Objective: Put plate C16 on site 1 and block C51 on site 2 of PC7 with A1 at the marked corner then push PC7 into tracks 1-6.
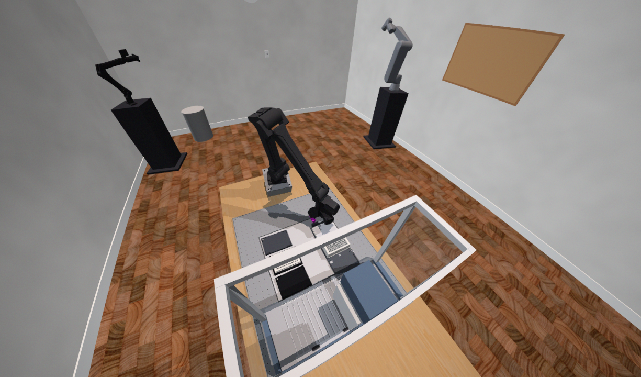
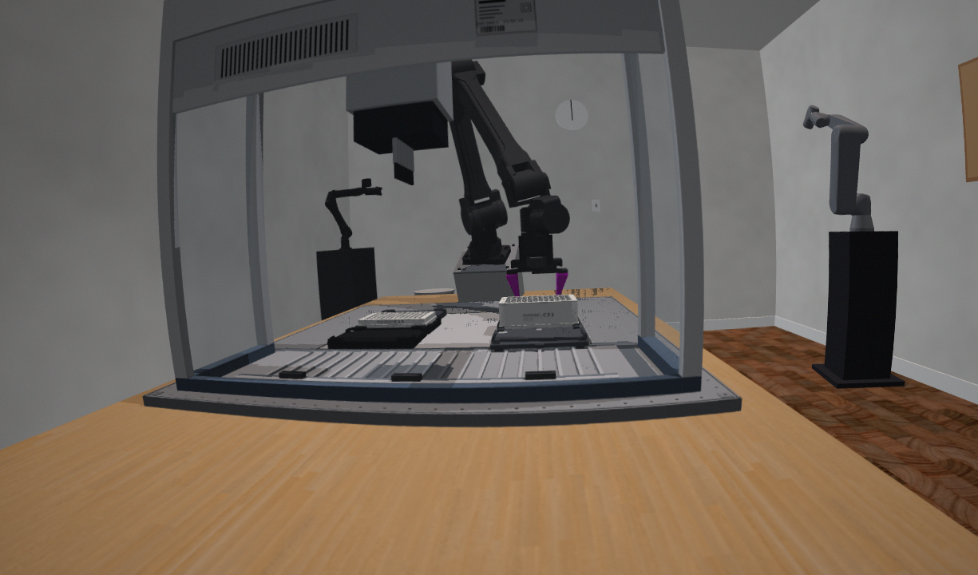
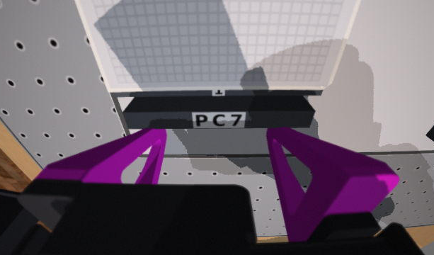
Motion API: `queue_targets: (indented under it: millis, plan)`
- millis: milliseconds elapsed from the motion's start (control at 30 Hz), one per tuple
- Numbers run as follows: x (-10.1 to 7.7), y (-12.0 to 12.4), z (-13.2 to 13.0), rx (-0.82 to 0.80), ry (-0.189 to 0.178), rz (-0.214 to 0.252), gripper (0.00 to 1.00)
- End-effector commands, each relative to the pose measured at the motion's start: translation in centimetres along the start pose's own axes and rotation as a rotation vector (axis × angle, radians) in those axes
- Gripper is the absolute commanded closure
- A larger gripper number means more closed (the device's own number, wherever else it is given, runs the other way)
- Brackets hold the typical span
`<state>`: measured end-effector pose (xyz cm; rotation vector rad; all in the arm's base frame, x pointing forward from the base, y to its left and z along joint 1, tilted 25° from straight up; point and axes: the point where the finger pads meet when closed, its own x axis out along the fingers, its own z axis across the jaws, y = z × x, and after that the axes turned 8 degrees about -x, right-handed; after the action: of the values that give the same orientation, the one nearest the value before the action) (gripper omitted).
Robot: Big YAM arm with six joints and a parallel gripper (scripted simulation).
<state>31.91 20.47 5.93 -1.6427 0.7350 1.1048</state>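
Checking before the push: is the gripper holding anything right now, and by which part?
Nothing is held. The gripper is open, its purple fingers standing apart just behind the carrier's black handle labelled PC7, with nothing between them.

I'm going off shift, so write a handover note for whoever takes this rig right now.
Gripper: open, empty, fingers just behind the PC7 handle.
384-well plate on site 1, deep-well block C51 on site 2, site 3 bare; 96-well plate on its nest.
Done: both loaded and let go.
Left: push the carrier into the tracks until it stops and the lamp lights; A1 corners not checkable here.
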Motion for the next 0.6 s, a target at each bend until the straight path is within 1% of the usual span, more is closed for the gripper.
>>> queue_targets:
  millis: [0, 567]
  plan:
    - [-0.89, -3.98, -0.42, 0.041, 0.001, -0.061, 0.20]
    - [-0.94, -4.59, -0.46, 0.040, 0.001, -0.061, 0.20]
